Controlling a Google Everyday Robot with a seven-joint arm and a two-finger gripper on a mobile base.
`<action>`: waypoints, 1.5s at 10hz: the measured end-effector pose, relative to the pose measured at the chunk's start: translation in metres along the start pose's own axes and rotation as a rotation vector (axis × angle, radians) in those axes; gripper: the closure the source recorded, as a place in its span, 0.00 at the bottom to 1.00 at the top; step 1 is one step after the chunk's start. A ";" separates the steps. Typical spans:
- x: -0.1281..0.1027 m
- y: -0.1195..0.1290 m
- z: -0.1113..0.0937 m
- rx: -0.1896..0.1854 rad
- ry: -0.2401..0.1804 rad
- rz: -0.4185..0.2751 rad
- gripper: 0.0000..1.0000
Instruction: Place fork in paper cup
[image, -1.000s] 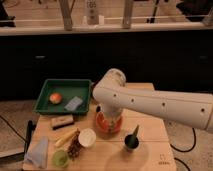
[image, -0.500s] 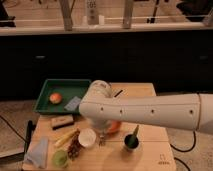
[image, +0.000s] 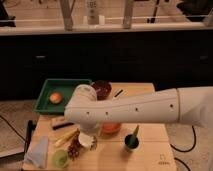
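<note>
Gripper hidden under the arm (image: 125, 110), over paper cup (image: 89, 142), jaws closed, whether on the fork cannot tell; fork unseen. Risk: coming down blind, wrist tips cup or fork misses rim

A green tray (image: 69, 88) holding an orange fruit (image: 55, 97) sits at ten o'clock on the table (image: 152, 145), with a dark bowl (image: 102, 89) at twelve. An orange bowl (image: 111, 128) lies near centre, a dark green cup (image: 131, 143) at five, a light green cup (image: 60, 158) at seven and a cloth (image: 38, 152) at eight.
</note>
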 end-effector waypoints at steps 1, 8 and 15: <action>-0.002 -0.006 0.000 -0.002 0.000 -0.009 1.00; -0.007 -0.030 0.003 -0.007 0.008 -0.029 0.83; 0.004 -0.035 0.008 -0.011 -0.009 -0.023 0.20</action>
